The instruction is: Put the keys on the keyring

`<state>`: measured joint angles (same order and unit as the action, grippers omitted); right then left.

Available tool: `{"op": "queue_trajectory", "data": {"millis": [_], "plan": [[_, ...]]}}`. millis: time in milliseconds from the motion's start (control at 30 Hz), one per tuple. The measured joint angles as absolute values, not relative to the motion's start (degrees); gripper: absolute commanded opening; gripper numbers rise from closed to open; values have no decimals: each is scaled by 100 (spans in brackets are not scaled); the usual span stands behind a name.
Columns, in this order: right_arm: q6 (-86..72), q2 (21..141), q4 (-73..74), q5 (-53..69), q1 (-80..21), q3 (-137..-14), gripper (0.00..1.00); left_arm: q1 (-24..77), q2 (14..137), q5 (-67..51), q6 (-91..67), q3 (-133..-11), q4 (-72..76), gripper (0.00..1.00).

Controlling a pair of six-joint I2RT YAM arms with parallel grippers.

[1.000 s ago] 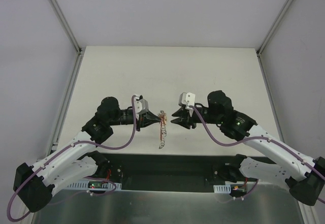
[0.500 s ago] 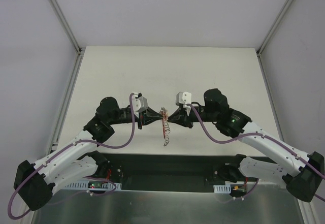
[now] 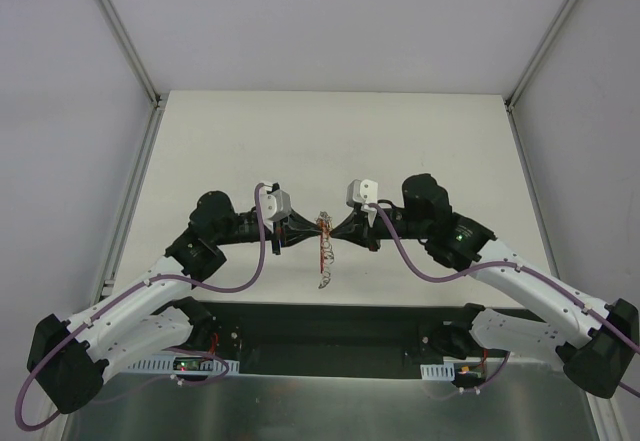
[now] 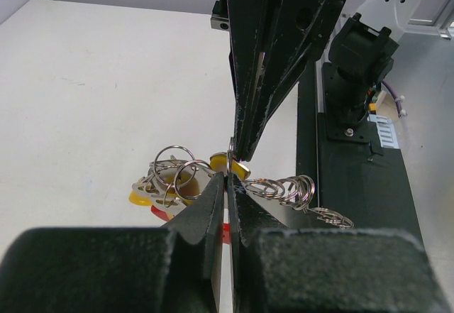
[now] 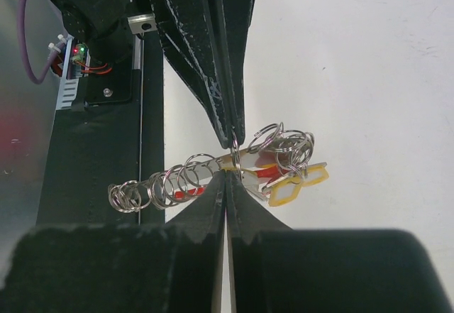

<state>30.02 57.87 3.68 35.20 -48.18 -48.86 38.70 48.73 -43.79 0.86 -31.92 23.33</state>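
Note:
The keyring (image 3: pixel 322 251) hangs between my two grippers above the table's near edge, its silver chain trailing toward the arm bases. My left gripper (image 3: pixel 311 230) is shut on one of its silver rings (image 5: pixel 235 143). My right gripper (image 3: pixel 334 231) meets it tip to tip and is shut on the bunch too (image 4: pixel 233 165). In the left wrist view my gripper (image 4: pixel 228 179) has the ring bunch (image 4: pixel 172 169) on its left, the chain (image 4: pixel 298 189) on its right and the red band (image 4: pixel 225 232) underneath. In the right wrist view my gripper (image 5: pixel 227 175) sits beside yellow keys (image 5: pixel 298 182).
The white table (image 3: pixel 400 141) lies beyond the grippers, bounded by metal frame rails (image 3: pixel 135 191). A black base plate (image 3: pixel 330 336) with the arm mounts lies along the table's near edge.
My right gripper moved left and closed in on the bunch until its tips met my left gripper's. The bunch shifted slightly away from the bases.

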Motion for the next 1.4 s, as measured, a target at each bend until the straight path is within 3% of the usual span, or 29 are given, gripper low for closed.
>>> {"op": "queue_trajectory", "data": {"millis": [233, 500, 1200, 1400], "plan": [[3002, 5699, 432, 3468, -4807, -4886, 5, 3870, 4873, -4386, 86, -3188, 2333, 0], [3002, 5572, 530, 3341, -4764, -4886, 15, 3870, 4862, -4383, 86, -3188, 2333, 0], [3002, 5605, 591, 3387, -4733, -4886, 15, 3874, 4836, -4456, 82, -3186, 2335, 0], [3000, 5636, 591, 3435, -4733, -4886, 10, 3909, 4847, -4475, 80, -3186, 2342, 0]]}}
